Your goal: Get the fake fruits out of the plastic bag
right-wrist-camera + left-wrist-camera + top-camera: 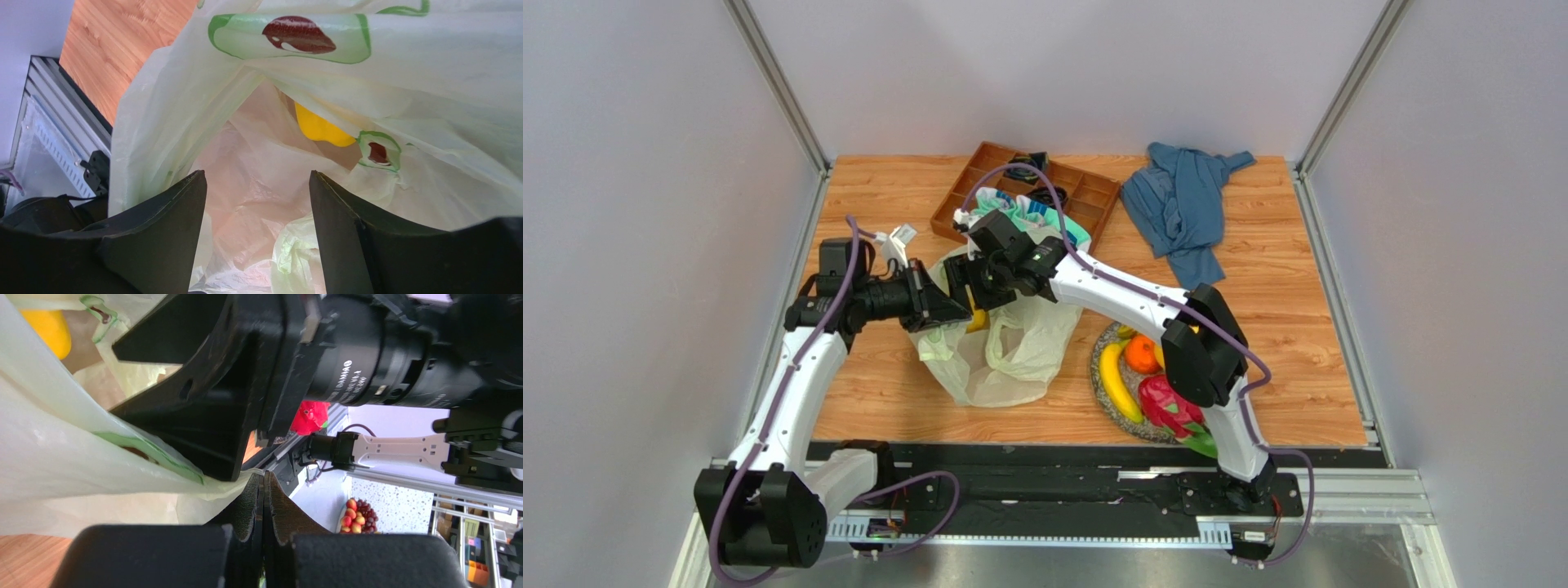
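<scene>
The pale yellow-green plastic bag (pixel 1008 355) lies mid-table with its mouth toward the front. My left gripper (pixel 950 309) is shut on the bag's rim; in the left wrist view the film (pixel 73 471) runs into the closed jaws of the left gripper (pixel 264 478). My right gripper (pixel 972 282) is open at the bag's mouth; its right wrist view looks into the bag (pixel 178 110) between spread fingers, with nothing held in the right gripper (pixel 258 180). A yellow fruit (pixel 319 130) lies inside, ahead of the fingers; it also shows from above (pixel 978 321) and in the left wrist view (pixel 49 331).
A plate (pixel 1097 368) at the right front holds a banana (pixel 1118 382), an orange (pixel 1141 354) and a pink dragon fruit (pixel 1169 407). A brown divided tray (pixel 983 165) with teal-white socks (pixel 1028 216) stands behind the bag. A blue cloth (pixel 1185 202) lies at the back right.
</scene>
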`<state>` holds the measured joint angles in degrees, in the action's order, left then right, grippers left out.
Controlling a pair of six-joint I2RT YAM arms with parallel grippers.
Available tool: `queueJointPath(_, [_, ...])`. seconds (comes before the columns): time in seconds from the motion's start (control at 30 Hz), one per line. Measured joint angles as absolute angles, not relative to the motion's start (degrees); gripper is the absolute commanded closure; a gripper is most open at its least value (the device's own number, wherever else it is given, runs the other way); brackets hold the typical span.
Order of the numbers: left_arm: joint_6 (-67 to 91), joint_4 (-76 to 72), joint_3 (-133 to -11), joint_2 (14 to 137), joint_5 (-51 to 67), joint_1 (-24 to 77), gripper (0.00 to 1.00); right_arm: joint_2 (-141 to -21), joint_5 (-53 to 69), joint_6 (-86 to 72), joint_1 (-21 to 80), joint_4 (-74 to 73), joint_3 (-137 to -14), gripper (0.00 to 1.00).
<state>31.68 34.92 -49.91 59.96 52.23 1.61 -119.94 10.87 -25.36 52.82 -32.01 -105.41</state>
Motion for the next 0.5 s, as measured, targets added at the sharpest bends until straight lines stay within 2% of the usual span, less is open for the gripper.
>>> queueJointPath(0.13, [31.7, 34.9, -50.1, 60.1, 52.8, 1.4, 1.0, -120.2, 13.0, -26.4, 52.8, -31.4, -103.9, 0.15])
queueJointPath(0.23, [31.9, 34.8, -50.1, 60.4, 53.9, 1.3, 1.0, -121.6, 13.0, -26.5, 52.8, -30.6, -103.9, 0.09])
queueJointPath(0.5, [34.6, 32.3, -50.1, 61.9, 59.8, 0.0, 1.0, -124.2, 9.8, -24.3, 52.8, -29.6, -103.6, 0.07])
